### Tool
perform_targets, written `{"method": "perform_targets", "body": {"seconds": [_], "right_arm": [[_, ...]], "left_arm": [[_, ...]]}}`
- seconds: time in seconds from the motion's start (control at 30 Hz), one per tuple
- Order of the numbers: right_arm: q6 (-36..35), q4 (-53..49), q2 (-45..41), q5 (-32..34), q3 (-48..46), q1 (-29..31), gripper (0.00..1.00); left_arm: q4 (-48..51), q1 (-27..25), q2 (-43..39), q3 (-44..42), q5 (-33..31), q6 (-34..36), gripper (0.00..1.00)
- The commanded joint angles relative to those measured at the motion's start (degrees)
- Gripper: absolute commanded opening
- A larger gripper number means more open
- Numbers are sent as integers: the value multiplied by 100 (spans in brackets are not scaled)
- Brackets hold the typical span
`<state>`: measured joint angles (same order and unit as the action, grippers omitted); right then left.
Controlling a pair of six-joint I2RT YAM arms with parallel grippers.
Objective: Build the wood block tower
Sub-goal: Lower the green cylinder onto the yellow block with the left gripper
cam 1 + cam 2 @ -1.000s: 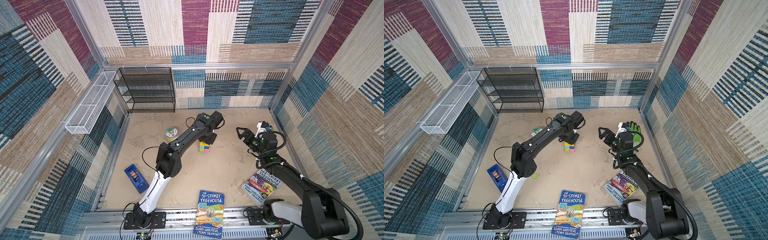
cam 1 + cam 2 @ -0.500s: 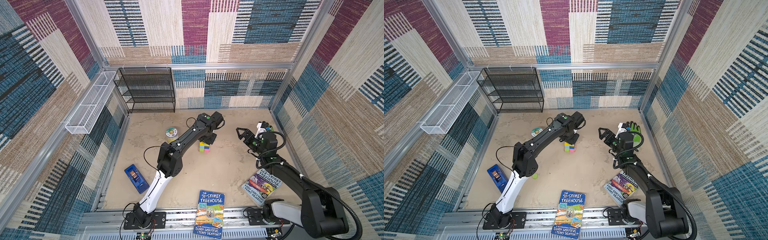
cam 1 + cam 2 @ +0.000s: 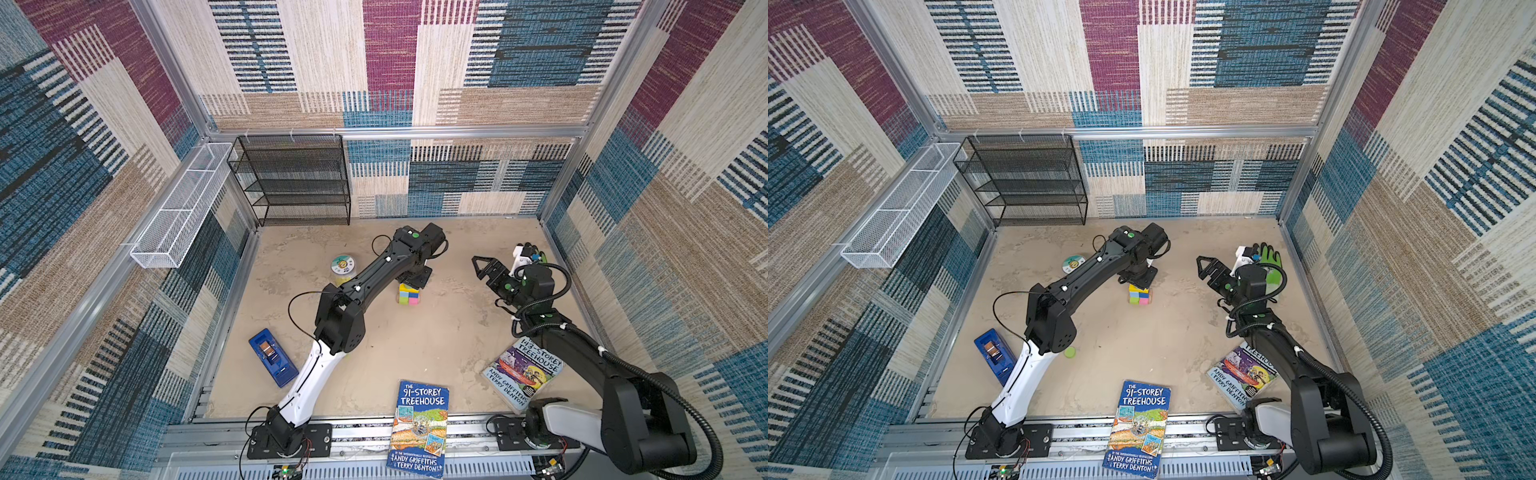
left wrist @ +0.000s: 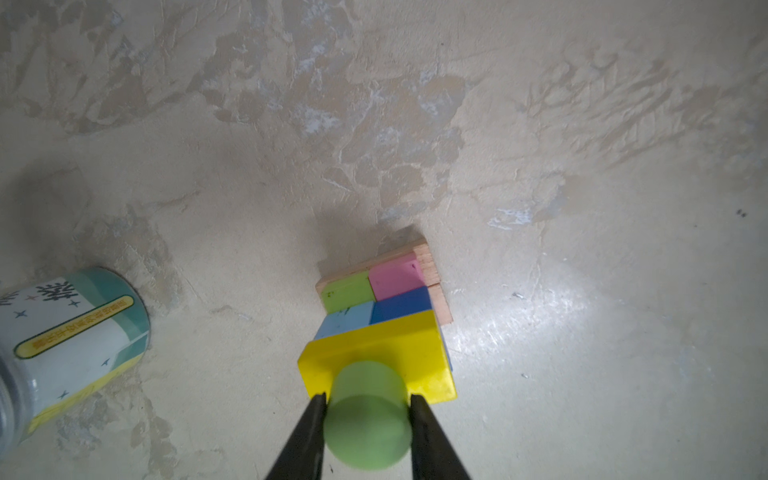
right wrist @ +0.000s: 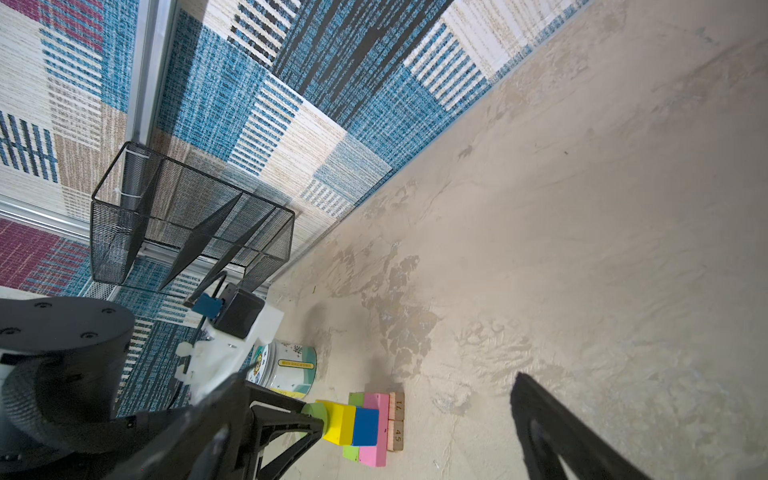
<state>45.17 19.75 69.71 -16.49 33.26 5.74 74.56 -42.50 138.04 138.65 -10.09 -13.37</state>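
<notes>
- The tower stands upright mid-floor, long axis straight up, with the round tin near it on the left.
- And the left wrist view gives us the layers: tan bars at the base, lime oblong and pink oblong laid across them, then the light-blue cube beside the dark-blue cube.
- The yellow oblong lies flat across both cubes, running the same way as the bars.
- On top, the lime cylinder stands on end on the yellow, and the left gripper is clamped on its sides!
- Both top views hide that cylinder under the wrist; only the wrist cameras catch it.
- The right wrist view gives the profile, and numbers printed on the bars' faces.
- A second lime round piece lies on the floor by the left arm in a top view.
- The right gripper hangs well apart to the right, jaws spread wide, holding nothing.
</notes>
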Motion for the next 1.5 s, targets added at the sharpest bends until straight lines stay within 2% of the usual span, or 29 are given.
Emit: {"method": "perform_targets", "body": {"seconds": [0.0, 1.47], "right_arm": [[27, 205, -15, -93, -12, -3, 100], [62, 240, 77, -134, -5, -11, 99]], "left_arm": [[49, 15, 23, 47, 63, -56, 36], [52, 45, 77, 83, 104, -87, 41]]}}
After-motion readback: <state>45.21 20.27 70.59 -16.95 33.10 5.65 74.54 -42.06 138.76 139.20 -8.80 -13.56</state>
